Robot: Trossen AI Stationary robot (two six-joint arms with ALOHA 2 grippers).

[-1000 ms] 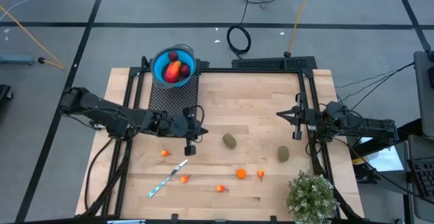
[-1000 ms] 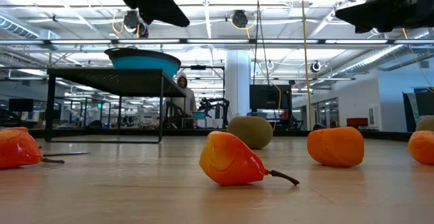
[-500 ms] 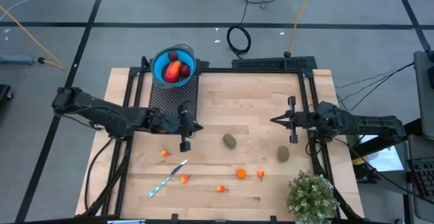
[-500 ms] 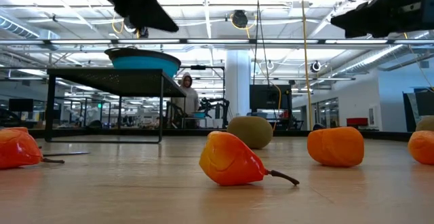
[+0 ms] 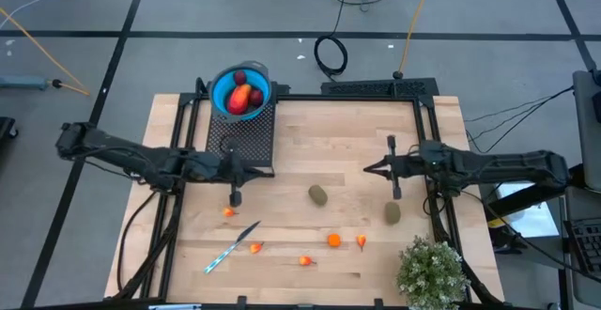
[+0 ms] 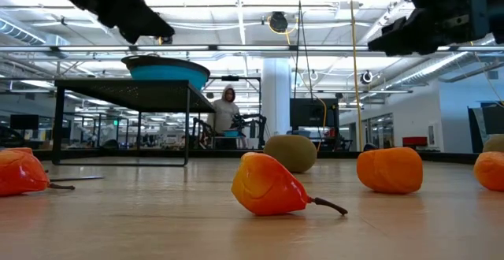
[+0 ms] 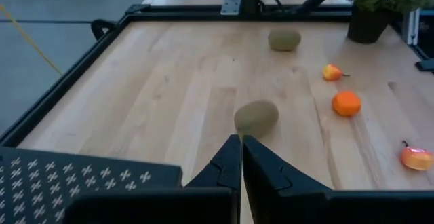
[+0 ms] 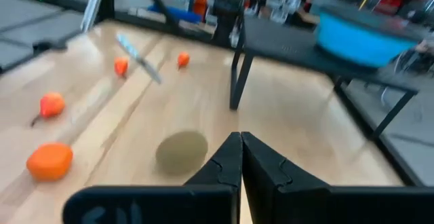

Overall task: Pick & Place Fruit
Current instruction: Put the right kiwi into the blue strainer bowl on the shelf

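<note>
A blue bowl (image 5: pixel 241 92) holding dark red and red-orange fruit stands on a black mesh stand (image 5: pixel 241 133) at the far left. Two olive-brown ovals (image 5: pixel 319 194) (image 5: pixel 392 213) and several small orange pieces, such as one (image 5: pixel 333 240), lie on the wooden table. My left gripper (image 5: pixel 270 172) is shut and empty, in the air by the stand's near edge; the nearer oval (image 7: pixel 256 117) lies ahead of it. My right gripper (image 5: pixel 367 169) is shut and empty above the table's right half, pointing left toward that oval (image 8: pixel 181 151).
A knife with a light blue handle (image 5: pixel 233 247) lies near the front left. A bushy green plant (image 5: pixel 432 272) stands at the front right corner. A black frame (image 5: pixel 427 150) edges the table. A person (image 6: pixel 228 114) stands in the room behind it.
My left gripper has drawn back toward the table's left edge, away from the ovals. My right gripper has moved toward the table's left, out over the wood toward the middle oval. No fruit has moved.
</note>
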